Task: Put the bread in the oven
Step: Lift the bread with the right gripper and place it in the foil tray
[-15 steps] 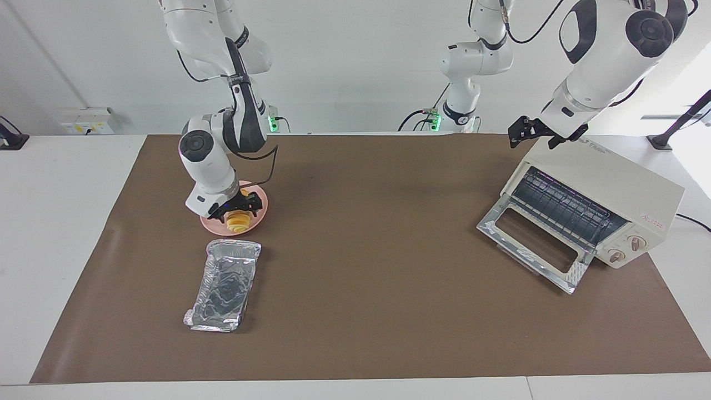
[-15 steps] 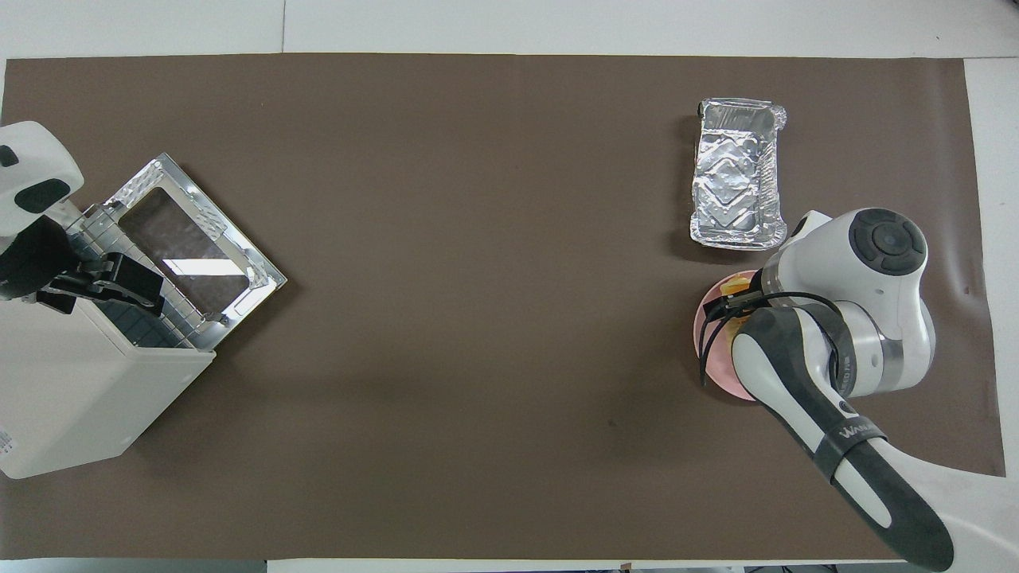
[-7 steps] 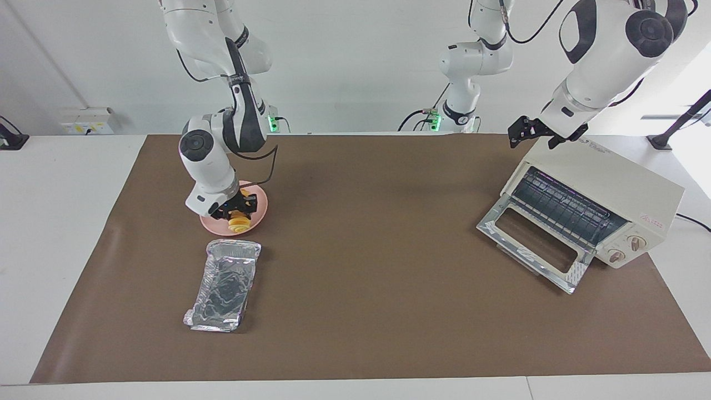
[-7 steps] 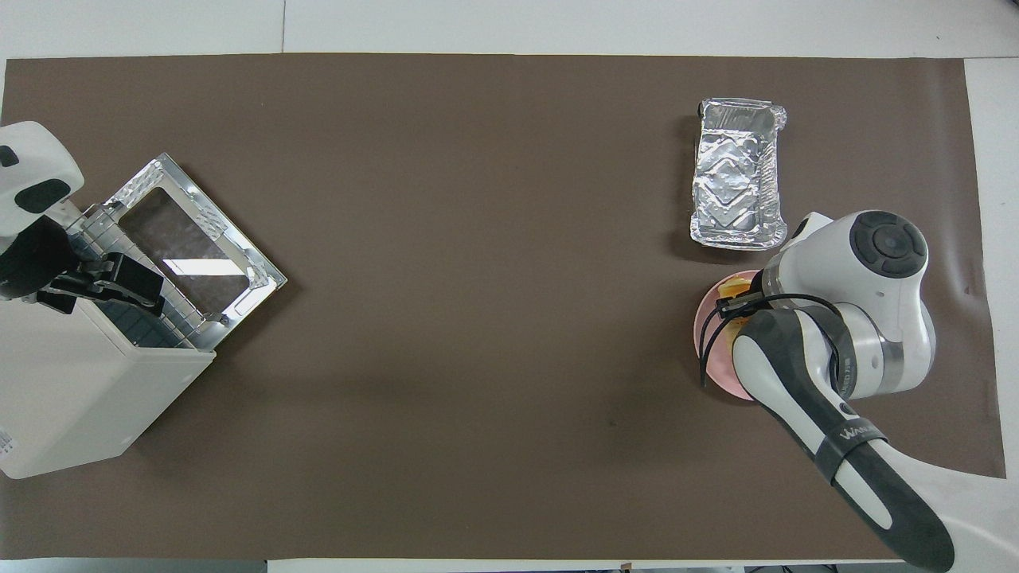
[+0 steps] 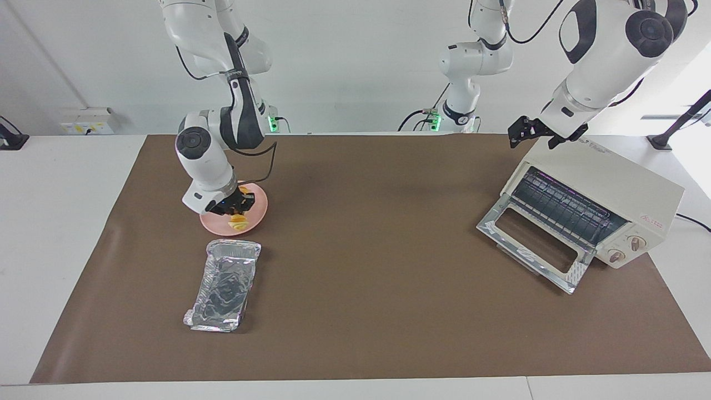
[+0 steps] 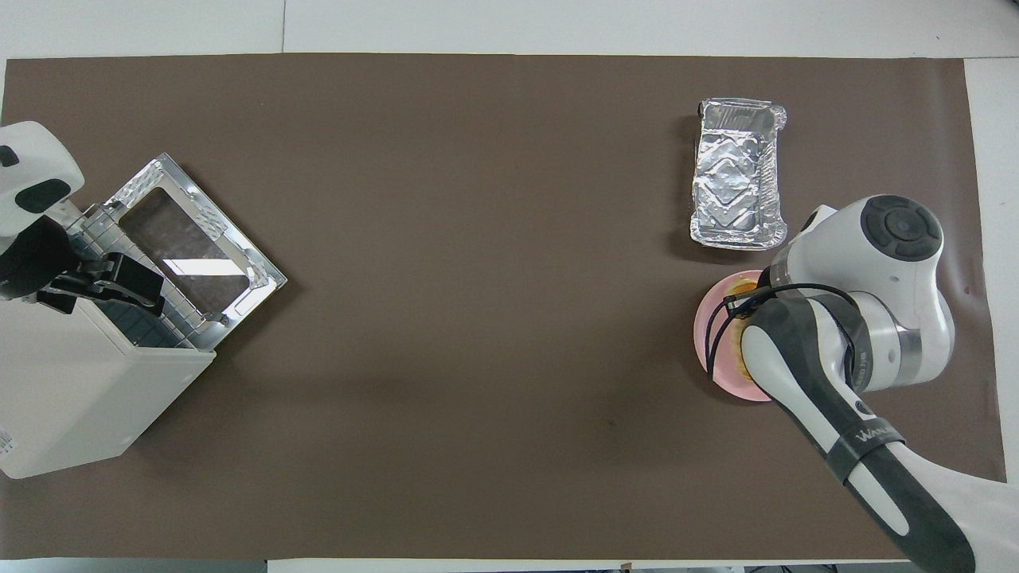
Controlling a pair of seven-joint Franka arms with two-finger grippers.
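My right hand [image 5: 238, 209] pinches the ridged yellow bread [image 5: 239, 220] on the round pink plate [image 5: 256, 218], near my tabletop edge, to carry it. My left hand [image 5: 536, 133], spread, waits over the cream oven [image 5: 622, 191], door down.

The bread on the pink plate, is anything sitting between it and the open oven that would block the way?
Nothing visible does. The bread is on the pink plate with the right gripper closed on it. Bare mat lies between there and the oven, whose door hangs open. The foil tray lies off that path.
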